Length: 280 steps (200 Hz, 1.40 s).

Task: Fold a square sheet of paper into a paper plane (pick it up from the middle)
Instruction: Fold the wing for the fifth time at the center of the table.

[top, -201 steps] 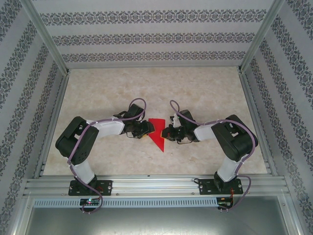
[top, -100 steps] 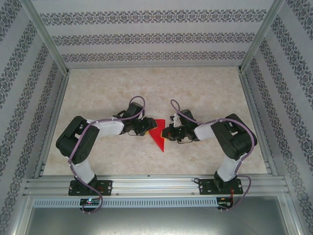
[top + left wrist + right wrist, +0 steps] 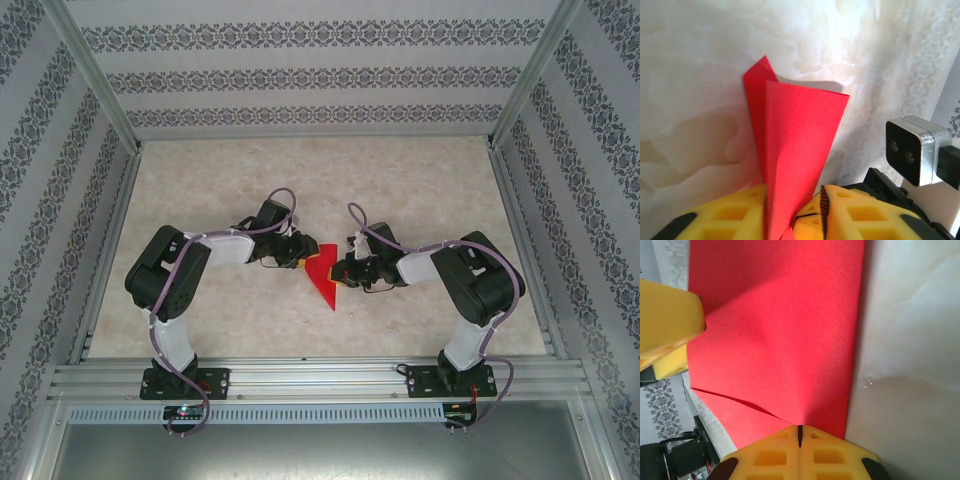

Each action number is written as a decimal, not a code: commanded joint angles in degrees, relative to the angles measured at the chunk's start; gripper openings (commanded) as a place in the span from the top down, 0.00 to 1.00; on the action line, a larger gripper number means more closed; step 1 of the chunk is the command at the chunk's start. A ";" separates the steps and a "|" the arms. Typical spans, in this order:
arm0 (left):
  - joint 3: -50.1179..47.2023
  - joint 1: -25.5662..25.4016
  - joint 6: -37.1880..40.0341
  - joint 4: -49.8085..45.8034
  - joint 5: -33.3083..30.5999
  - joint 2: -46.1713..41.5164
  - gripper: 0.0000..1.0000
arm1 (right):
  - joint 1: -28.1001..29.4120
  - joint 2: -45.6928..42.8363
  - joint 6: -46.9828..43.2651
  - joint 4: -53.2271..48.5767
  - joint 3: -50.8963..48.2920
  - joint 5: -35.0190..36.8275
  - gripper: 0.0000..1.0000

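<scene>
The red paper (image 3: pixel 324 281), folded into a narrow triangle pointing toward the arms, lies mid-table between both grippers. My left gripper (image 3: pixel 302 259) is at its upper left edge. In the left wrist view a lifted red flap (image 3: pixel 796 140) runs up from between the yellow fingers (image 3: pixel 735 212), which are closing on it. My right gripper (image 3: pixel 340 272) is at the paper's right edge. In the right wrist view its fingertips (image 3: pixel 800 431) are shut together at the paper (image 3: pixel 780 330), where a layer's edge meets their seam. The left gripper's yellow finger (image 3: pixel 667 322) rests on the sheet's far side.
The marbled tabletop (image 3: pixel 420 190) is bare around the paper. Patterned walls and metal frame posts (image 3: pixel 515 95) close in the left, right and far sides. The right wrist's camera housing (image 3: pixel 912 150) sits close beside the left gripper.
The left arm has swung its elbow in and its gripper has moved slightly away from the bases, lifting the paper's left flap. The red shape looks narrower at the top. The right arm has stayed put.
</scene>
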 commanded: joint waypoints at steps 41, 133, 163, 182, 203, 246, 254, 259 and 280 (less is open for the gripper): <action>-1.50 0.93 0.67 -2.25 -1.16 -1.17 0.95 | -0.33 -3.45 -2.29 -6.00 0.29 6.64 0.79; -6.04 0.94 -3.46 -2.33 -5.38 -8.80 1.00 | 13.49 -28.34 -19.16 -13.97 -4.56 33.46 0.60; -5.84 0.84 -3.47 -3.10 -5.69 -9.66 1.00 | 23.90 -30.65 -29.06 -4.84 -9.29 46.32 0.58; -5.90 0.86 -3.35 -3.29 -5.67 -9.87 1.00 | 28.53 -29.19 -32.90 -2.37 -9.95 54.03 0.54; -5.93 0.85 -3.34 -3.35 -5.72 -9.88 1.00 | 31.81 -25.99 -36.64 -1.70 -8.47 55.34 0.52; -5.89 0.85 -3.25 -3.63 -5.60 -9.80 1.00 | 38.23 -17.41 -43.00 -0.29 -4.94 65.57 0.58; -5.87 0.86 -3.23 -3.71 -5.56 -9.80 1.00 | 38.92 -16.18 -43.74 0.93 -4.87 67.27 0.60; -5.85 0.83 -3.26 -3.70 -5.51 -9.79 1.00 | 39.08 -15.48 -43.98 1.45 -4.84 68.26 0.60; -5.85 0.85 -3.07 -3.93 -5.38 -9.79 1.00 | 39.35 -12.43 -44.72 2.69 -4.50 70.82 0.63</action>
